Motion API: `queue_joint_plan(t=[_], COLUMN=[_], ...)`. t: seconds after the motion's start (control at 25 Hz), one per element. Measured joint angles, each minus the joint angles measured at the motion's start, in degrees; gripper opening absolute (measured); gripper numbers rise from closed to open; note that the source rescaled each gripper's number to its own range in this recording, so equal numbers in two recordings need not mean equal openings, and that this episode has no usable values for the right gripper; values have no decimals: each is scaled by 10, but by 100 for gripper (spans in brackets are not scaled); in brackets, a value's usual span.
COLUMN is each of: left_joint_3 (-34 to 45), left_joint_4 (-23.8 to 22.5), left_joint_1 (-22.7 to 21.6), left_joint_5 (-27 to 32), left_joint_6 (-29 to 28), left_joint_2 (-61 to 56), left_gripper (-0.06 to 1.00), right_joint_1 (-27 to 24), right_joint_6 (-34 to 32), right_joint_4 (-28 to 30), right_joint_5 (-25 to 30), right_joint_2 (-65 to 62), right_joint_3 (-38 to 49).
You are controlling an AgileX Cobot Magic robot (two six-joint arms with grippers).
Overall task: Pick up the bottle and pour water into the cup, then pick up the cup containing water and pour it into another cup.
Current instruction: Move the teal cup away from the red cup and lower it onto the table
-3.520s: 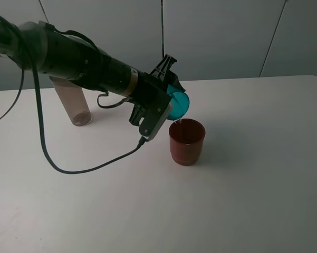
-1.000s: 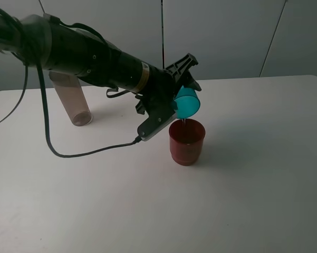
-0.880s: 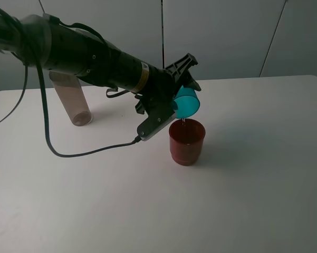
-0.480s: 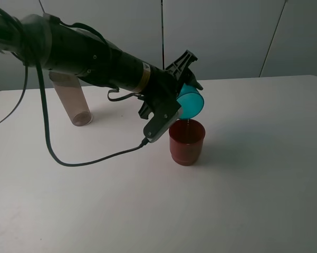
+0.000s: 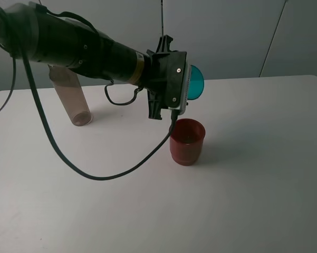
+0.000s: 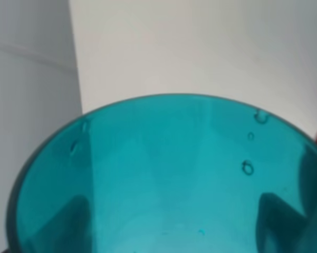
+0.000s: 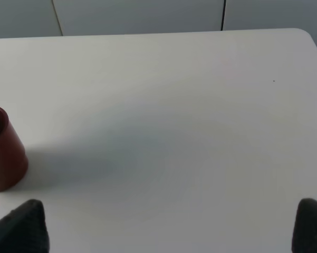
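The bench (image 5: 263,174) has a plain white top with a rounded corner. Behind it stands a pale grey panelled wall (image 5: 227,37) with thin dark vertical seams.

Mid-frame on the desk (image 5: 253,184) stands another cup (image 5: 187,141) — the cup (image 5: 197,89) hangs above and behind it; the bottle (image 5: 71,101) sits far left.

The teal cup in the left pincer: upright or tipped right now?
Tipped. The teal cup lies roughly on its side in the left pincer, above the red cup; no stream is visible.
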State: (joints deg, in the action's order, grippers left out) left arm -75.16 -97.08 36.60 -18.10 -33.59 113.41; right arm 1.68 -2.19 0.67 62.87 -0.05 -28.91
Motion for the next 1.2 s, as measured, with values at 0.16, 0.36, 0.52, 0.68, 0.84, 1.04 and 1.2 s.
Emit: queue_joint_plan(t=[0.16,0.36,0.52,0.68,0.84,1.04,1.2], left_joint_3=[0,0,0,0,0,0,0], left_joint_4=[112,343,554,696,735,744,743], left_joint_1=[-8,-28,-50,-74,-97,-118,-120], left_joint_5=[14,17,2,-43,-107,-235,-264], left_joint_6=[-37,51,196,263,275,244,225], left_joint_2=[0,0,1,27,73,146,194], left_gripper=[11,11,11,11,11,11,11], right_joint_1=[0,0,0,0,0,0,0], right_joint_6=[0,0,0,0,0,0,0], right_joint_4=[0,0,0,0,0,0,0], right_joint_5=[0,0,0,0,0,0,0], right_joint_2=[0,0,0,0,0,0,0], right_joint_3=[0,0,0,0,0,0,0])
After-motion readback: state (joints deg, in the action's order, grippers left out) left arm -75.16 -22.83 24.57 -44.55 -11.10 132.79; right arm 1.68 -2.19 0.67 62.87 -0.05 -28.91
